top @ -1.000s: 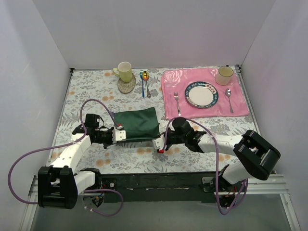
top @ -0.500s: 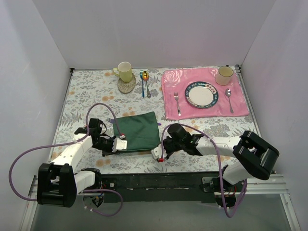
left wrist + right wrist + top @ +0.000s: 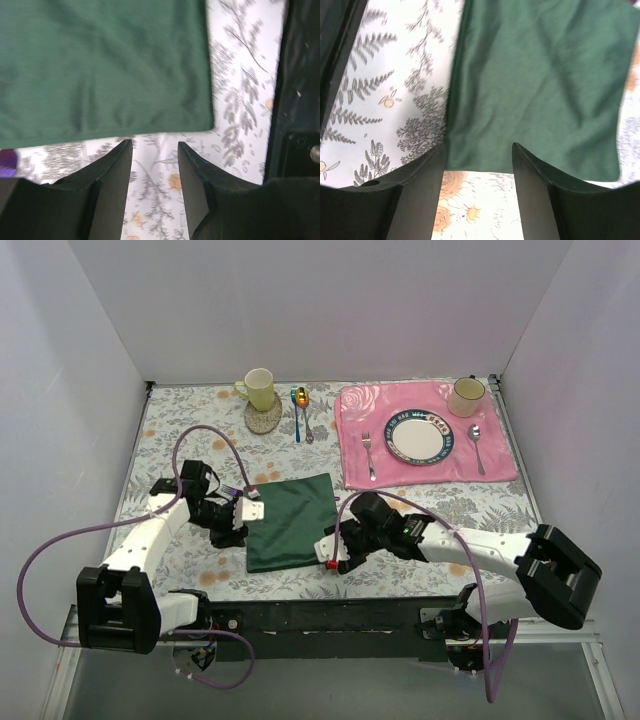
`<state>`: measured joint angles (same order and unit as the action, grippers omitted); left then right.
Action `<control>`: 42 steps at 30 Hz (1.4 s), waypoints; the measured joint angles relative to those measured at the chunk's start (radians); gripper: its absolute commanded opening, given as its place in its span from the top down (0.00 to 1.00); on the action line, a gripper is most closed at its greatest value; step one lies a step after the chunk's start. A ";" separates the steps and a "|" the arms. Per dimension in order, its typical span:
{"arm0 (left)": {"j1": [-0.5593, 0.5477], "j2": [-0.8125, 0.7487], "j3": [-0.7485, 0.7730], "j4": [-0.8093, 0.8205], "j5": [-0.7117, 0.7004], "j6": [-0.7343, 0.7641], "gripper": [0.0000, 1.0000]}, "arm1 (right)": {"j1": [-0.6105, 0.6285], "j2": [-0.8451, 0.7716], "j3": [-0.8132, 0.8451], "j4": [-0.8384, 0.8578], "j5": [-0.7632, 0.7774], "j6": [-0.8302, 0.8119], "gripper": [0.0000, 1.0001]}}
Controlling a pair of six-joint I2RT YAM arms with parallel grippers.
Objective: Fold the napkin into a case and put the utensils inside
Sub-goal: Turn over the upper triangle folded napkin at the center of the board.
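Observation:
The dark green napkin (image 3: 290, 523) lies flat on the floral tablecloth, a rough rectangle reaching toward the front edge. My left gripper (image 3: 247, 511) sits at its left edge, open. In the left wrist view the fingers (image 3: 115, 165) stand apart over bare tablecloth, and the napkin (image 3: 100, 65) lies just beyond them. My right gripper (image 3: 328, 550) is at the napkin's near right corner, also open. In the right wrist view the napkin's hem (image 3: 540, 85) runs just ahead of the fingertips (image 3: 432, 160). A purple sliver (image 3: 6, 162) shows at the left wrist view's left edge; the utensils are otherwise hidden.
At the back stand a cream mug (image 3: 259, 388) on a coaster and blue and gold spoons (image 3: 300, 410). A pink placemat (image 3: 500, 465) at the back right carries a plate (image 3: 419, 436), silver fork (image 3: 368, 455), spoon (image 3: 477, 445) and mug (image 3: 466, 395). A black rail (image 3: 330, 615) runs along the front.
Both grippers have opened and let go of the napkin. Its near edge has come forward, so it lies longer toward the front. The left gripper stayed at the left edge.

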<state>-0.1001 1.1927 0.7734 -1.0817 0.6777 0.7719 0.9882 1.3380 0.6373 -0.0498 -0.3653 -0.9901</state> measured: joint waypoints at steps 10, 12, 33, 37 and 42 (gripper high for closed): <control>-0.145 0.089 0.003 0.276 -0.043 -0.314 0.70 | -0.174 0.022 0.194 -0.101 -0.050 0.343 0.47; -0.193 0.103 -0.026 0.317 -0.070 -0.338 0.73 | -0.219 0.087 0.241 -0.122 -0.060 0.410 0.48; -0.270 0.042 -0.171 0.246 -0.197 -0.166 0.84 | -0.267 0.424 0.377 -0.187 -0.168 0.686 0.70; -0.270 0.013 -0.176 0.185 -0.193 -0.153 0.78 | -0.242 0.417 0.330 -0.183 -0.206 0.716 0.67; -0.270 0.045 -0.074 0.170 -0.122 -0.267 0.66 | -0.246 0.344 0.310 -0.189 -0.268 0.787 0.64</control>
<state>-0.3706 1.2377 0.6998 -0.9115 0.5560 0.5045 0.7418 1.6821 0.9470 -0.2386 -0.6331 -0.2031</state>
